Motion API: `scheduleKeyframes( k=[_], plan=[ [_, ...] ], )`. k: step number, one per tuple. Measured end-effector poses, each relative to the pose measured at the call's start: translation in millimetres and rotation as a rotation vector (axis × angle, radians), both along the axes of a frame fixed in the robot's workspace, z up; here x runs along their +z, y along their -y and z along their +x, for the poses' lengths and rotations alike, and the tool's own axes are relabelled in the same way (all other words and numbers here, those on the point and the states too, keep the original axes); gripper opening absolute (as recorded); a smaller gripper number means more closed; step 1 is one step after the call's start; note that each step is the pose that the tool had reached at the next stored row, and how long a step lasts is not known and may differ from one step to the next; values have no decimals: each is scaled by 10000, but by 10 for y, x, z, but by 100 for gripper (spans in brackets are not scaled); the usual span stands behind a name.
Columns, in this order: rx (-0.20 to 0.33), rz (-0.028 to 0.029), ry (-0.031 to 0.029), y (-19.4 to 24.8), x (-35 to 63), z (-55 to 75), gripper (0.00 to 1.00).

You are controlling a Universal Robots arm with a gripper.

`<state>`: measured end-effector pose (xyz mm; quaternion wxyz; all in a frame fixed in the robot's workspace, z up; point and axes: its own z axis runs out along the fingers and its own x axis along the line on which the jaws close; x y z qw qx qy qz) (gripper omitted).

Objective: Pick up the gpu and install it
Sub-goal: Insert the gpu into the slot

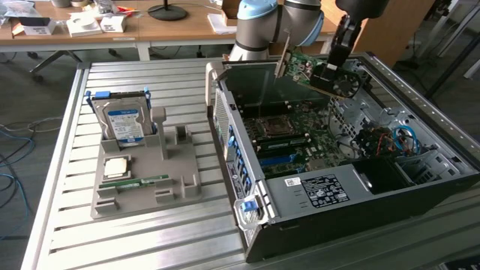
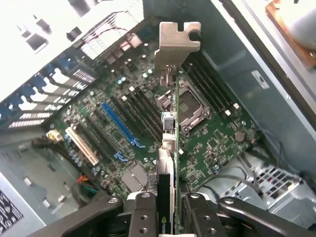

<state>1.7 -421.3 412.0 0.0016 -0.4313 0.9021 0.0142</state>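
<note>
**Clerk:** State of the gripper (image 1: 327, 72)?

**Inspector:** Clamped on the gpu (image 1: 304, 66). In the wrist view the two fingers (image 2: 143, 217) stand partly apart, pressed against either face of the card (image 2: 169, 163), which is seen edge-on between them.

**Clerk:** Position of the card?

**Inspector:** Held in the air, tilted, over the far end of the open computer case (image 1: 322, 225). Its black fan (image 1: 347, 84) faces the exterior view's right, and the silver bracket (image 1: 282, 56) is at the end towards the exterior view's left. It is clear of the motherboard (image 1: 300, 126). In the wrist view the bracket (image 2: 177, 42) lies over the board, with the processor socket (image 2: 190, 106) to one side of the card and a long blue slot (image 2: 121, 128) to the other.

**Clerk:** The surface?

**Inspector:** A slatted metal table (image 1: 150, 236). The case lies on its side, open face up. Beside it, on the exterior view's left, is a grey holder tray (image 1: 180, 191) with a hard drive (image 1: 123, 124) standing upright, and a square chip (image 1: 120, 167) and a memory stick (image 1: 135, 181) lying flat.

**Clerk:** The room?

**Inspector:** Wooden desks (image 1: 172, 28) behind, carrying small boxes and a round black stand base.
</note>
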Motion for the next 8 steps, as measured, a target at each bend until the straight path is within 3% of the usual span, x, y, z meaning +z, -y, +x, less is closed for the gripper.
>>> scheduleKeyframes(
  k=[8],
  plan=[
    [1455,-28,0,0,-4,0,26]
  ],
)
